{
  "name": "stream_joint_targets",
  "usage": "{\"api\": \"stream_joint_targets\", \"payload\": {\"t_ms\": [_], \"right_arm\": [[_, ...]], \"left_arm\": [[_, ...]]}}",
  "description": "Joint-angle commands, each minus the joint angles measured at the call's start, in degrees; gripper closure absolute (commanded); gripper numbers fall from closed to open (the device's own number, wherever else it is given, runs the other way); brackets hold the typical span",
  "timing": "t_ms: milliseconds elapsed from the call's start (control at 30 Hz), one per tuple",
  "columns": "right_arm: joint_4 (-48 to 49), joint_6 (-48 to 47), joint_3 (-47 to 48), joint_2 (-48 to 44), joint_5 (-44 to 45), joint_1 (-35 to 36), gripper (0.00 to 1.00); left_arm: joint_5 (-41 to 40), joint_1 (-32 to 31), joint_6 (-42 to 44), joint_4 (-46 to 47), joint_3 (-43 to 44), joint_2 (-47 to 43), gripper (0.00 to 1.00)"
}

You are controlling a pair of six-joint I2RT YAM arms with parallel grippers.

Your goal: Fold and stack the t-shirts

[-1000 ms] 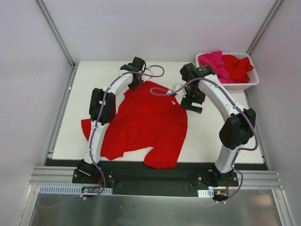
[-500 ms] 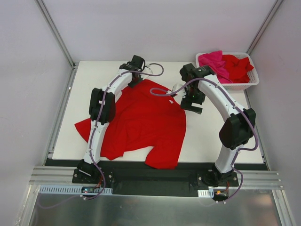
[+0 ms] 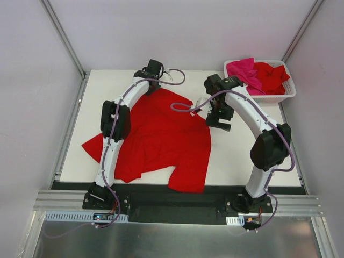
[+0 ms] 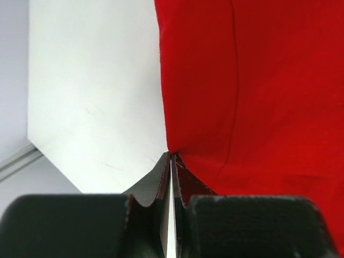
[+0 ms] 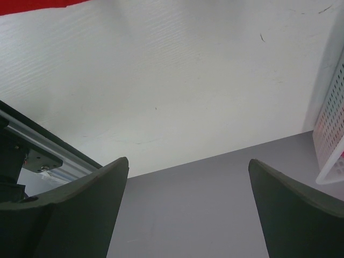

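Observation:
A bright red t-shirt (image 3: 161, 134) lies spread on the white table (image 3: 242, 156), one sleeve hanging over the near edge. My left gripper (image 3: 152, 76) is at the shirt's far edge. In the left wrist view the gripper (image 4: 171, 157) is shut on the shirt's edge (image 4: 258, 80). My right gripper (image 3: 221, 119) hovers by the shirt's right edge. It is open and empty in the right wrist view (image 5: 188, 161), where only a red sliver of the shirt (image 5: 32, 4) shows. A magenta-pink t-shirt (image 3: 244, 69) and another red t-shirt (image 3: 271, 76) lie in the basket.
The white slotted basket (image 3: 269, 99) stands at the table's back right corner; its wall shows in the right wrist view (image 5: 330, 123). Grey walls enclose the table on three sides. A metal rail (image 3: 177, 200) runs along the near edge by the arm bases.
My left gripper has moved toward the back of the table, drawing the shirt with it. The shirt's left sleeve has slid out to the left. The right gripper has shifted only slightly.

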Motion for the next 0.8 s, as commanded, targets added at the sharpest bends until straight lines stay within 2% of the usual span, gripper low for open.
{"api": "stream_joint_targets", "payload": {"t_ms": [0, 433, 767], "right_arm": [[-7.6, 0.0, -0.7, -1.7, 1.2, 0.4, 0.04], [-7.6, -0.1, -0.6, -0.9, 1.6, 0.4, 0.04], [-7.6, -0.1, -0.8, -0.9, 2.0, 0.6, 0.04]], "left_arm": [[-1.0, 0.2, 1.5, 1.5, 2.4, -3.1, 1.00], [7.3, -2.6, -5.5, 0.9, -9.9, -12.3, 1.00], [15.4, -3.8, -12.0, -4.6, -12.8, -11.4, 0.99]]}}
